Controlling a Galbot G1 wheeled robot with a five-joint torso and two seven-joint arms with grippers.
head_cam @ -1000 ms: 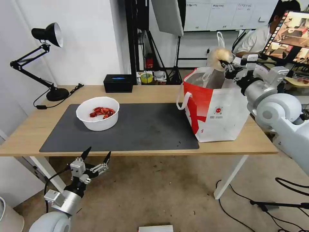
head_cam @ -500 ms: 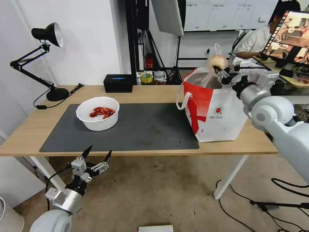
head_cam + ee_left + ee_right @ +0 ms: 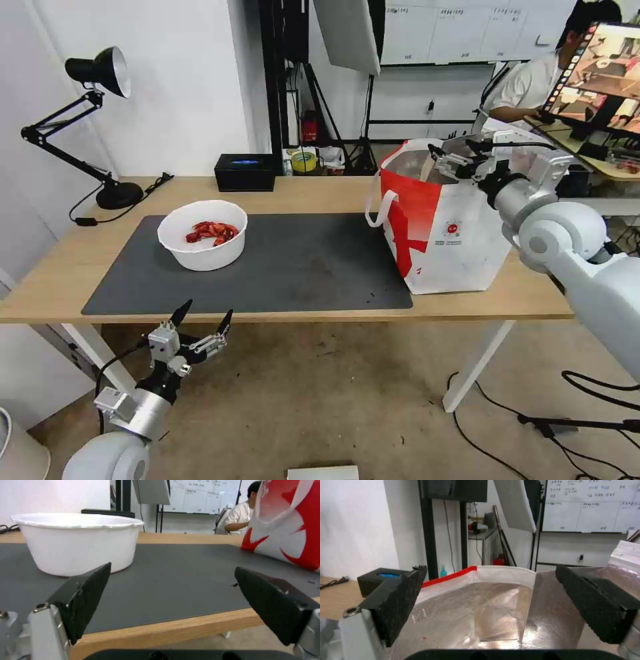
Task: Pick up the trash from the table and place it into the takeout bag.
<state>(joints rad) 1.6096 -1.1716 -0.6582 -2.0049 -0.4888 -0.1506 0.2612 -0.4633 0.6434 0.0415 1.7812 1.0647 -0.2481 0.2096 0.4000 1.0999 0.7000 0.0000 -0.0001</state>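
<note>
Right gripper fingers spread, empty — over takeout bag mouth.

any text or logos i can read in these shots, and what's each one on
No text here reads clearly.
Takeout bag: a small round red logo with a line of print beneath, too small to read.
Whiteboard on the far wall: handwritten rows, too blurred to read.
Black box: a blue mark on top, no legible words.
White bowl: no markings visible.
</note>
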